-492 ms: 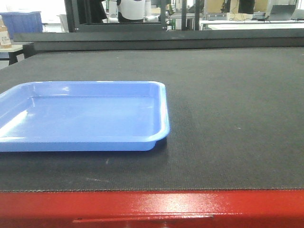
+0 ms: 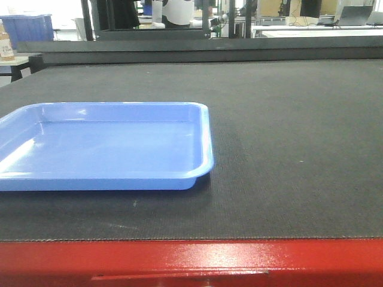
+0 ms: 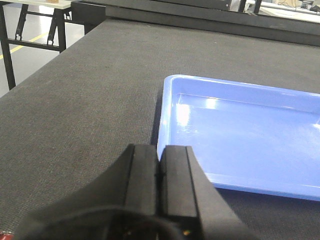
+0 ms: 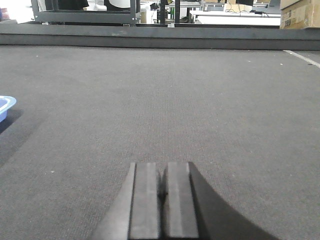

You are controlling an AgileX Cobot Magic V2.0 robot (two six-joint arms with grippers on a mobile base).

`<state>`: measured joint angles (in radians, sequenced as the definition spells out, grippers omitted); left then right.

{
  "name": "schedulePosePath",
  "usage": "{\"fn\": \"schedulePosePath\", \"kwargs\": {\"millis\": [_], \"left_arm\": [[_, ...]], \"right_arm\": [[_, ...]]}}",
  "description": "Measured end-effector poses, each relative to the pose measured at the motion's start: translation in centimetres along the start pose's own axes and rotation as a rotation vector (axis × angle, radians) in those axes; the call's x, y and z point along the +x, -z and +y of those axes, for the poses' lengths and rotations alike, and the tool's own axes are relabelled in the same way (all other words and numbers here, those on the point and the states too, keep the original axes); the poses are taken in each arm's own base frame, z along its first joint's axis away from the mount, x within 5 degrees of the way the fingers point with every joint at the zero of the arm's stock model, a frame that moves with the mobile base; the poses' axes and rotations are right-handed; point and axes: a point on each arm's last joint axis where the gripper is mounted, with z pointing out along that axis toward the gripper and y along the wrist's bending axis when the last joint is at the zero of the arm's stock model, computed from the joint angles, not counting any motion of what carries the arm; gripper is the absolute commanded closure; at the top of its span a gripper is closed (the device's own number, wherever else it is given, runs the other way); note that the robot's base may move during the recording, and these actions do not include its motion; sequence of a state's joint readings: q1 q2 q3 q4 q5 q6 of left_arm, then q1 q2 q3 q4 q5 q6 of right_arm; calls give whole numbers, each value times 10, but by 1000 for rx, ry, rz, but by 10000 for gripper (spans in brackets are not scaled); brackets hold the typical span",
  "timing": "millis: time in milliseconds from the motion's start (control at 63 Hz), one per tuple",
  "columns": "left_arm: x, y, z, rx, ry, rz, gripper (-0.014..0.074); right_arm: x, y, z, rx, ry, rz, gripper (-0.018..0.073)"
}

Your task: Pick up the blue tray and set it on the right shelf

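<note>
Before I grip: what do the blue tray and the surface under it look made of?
Blue tray: probably moulded plastic, glossy; bright highlights on its floor and smooth rounded rim. Dark mat: matte, perhaps rubber or woven fabric; fine ribbed texture, no shine.

Lighting bright and even, from overhead. Front view: background at 12 o'clock overexposed. Blue tray (image 2: 114, 146) carries white glare at its 9 o'clock side and throws a thin shadow on the bench (image 2: 287, 131). Left hand (image 3: 160, 155) and right hand (image 4: 163, 170) appear sharp, in focus.
</note>
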<state>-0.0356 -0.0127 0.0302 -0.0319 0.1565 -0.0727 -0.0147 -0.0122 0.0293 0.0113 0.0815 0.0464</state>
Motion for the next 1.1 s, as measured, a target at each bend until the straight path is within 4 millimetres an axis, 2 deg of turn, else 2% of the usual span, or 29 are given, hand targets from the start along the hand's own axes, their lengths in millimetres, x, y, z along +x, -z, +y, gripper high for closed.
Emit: {"fn": "schedulePosePath", "kwargs": {"millis": [302, 397, 461, 556, 620, 715, 810, 874, 953, 1096], "left_arm": [[-11, 1, -1, 18, 98, -115, 645], [-19, 2, -2, 21, 98, -170, 645], [-38, 6, -4, 18, 32, -146, 645], [-92, 17, -8, -8, -70, -111, 643], [-130, 21, -11, -25, -93, -76, 636], [-174, 16, -14, -46, -101, 18, 558], [-197, -3, -16, -60, -99, 139, 367], [-202, -19, -16, -66, -98, 213, 238], [-200, -40, -16, -65, -103, 294, 138], [-188, -69, -18, -53, -111, 423, 121]], "right_arm": [[-5, 0, 0, -3, -2, -60, 498], [-15, 1, 1, -7, -28, -107, 498], [-34, 5, 2, -11, -32, -151, 498], [-73, 17, 5, -19, -37, -211, 473], [-99, 23, 6, -22, -36, -218, 394], [-127, 21, 8, -23, -37, -180, 205], [-144, 5, 9, -19, -38, -118, 45], [-152, -9, 10, -22, -38, -68, -8], [-163, -27, 14, -59, -38, -13, -15], [-184, -61, 36, -202, -65, 103, -16]]}}
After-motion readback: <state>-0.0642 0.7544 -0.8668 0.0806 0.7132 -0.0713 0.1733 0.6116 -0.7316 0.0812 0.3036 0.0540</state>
